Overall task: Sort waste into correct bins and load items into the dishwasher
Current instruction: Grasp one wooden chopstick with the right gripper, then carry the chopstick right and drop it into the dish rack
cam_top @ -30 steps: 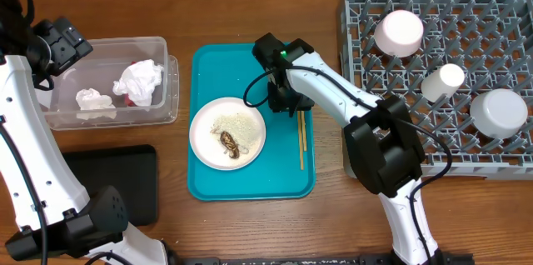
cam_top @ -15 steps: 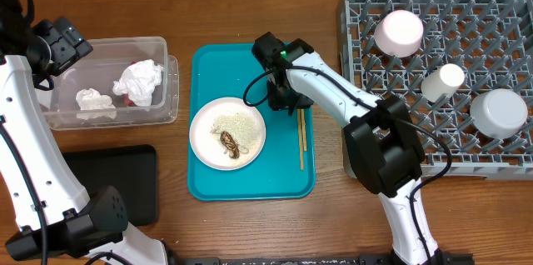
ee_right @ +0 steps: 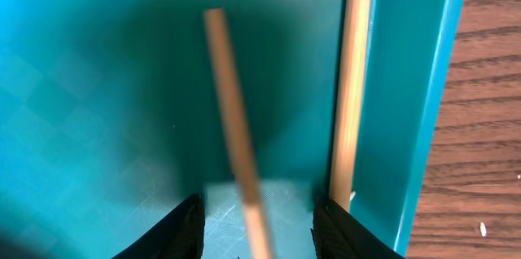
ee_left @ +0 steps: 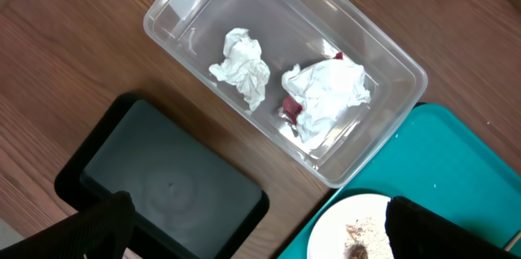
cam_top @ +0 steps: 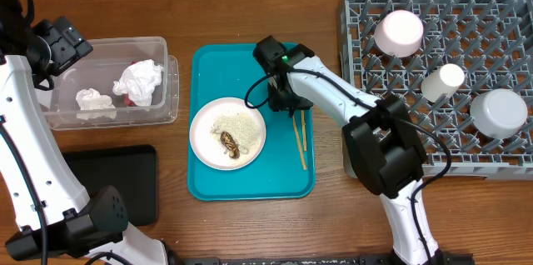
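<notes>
The right gripper [ee_right: 257, 225] is straddling one chopstick [ee_right: 230, 104], jaws apart, a gap on each side, low over the teal tray [ee_right: 73, 80]. Pickup is under way. Next it is likely needing a close, a lift and a carry to the rack [cam_top: 491, 23] at upper right. Both sticks are looking thin and pale, and the second chopstick [ee_right: 352, 80] is lying along the tray's right rim.
</notes>
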`<move>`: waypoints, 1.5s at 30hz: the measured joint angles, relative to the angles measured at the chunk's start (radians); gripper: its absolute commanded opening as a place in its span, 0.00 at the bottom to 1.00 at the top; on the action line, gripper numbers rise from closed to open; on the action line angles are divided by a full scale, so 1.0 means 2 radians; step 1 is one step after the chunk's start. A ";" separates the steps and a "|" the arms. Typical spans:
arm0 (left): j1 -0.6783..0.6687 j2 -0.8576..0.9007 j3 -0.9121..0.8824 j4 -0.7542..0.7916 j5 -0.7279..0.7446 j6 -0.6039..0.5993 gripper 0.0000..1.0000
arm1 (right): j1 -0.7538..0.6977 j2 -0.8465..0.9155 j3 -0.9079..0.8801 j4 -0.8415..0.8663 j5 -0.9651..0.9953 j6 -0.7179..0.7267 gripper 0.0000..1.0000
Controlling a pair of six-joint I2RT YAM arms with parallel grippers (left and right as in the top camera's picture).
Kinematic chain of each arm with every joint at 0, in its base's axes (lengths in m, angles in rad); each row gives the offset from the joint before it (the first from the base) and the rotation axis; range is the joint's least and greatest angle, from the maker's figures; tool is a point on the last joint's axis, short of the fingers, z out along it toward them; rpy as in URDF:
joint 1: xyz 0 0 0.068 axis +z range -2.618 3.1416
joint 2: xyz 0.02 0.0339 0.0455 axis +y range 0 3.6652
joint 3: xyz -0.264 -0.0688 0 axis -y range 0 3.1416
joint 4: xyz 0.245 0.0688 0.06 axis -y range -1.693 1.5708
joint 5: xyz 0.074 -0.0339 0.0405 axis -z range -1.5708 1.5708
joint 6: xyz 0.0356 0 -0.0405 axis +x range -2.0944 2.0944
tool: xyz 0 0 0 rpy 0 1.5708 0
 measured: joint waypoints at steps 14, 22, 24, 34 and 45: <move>0.000 0.000 0.000 0.000 0.000 0.000 1.00 | 0.001 -0.002 -0.005 0.006 -0.024 0.000 0.04; 0.000 0.000 0.000 0.000 0.000 0.000 1.00 | -0.009 -0.002 0.015 -0.047 -0.058 0.002 0.04; 0.000 0.000 0.000 0.000 0.000 0.000 1.00 | -0.014 -0.002 0.036 -0.067 -0.062 0.000 0.04; 0.000 0.000 0.000 0.000 0.000 0.000 1.00 | -0.117 -0.060 0.210 -0.157 -0.071 -0.062 0.04; 0.000 0.000 0.000 0.000 0.000 0.000 1.00 | -0.272 -0.112 0.234 -0.140 -0.069 -0.174 0.04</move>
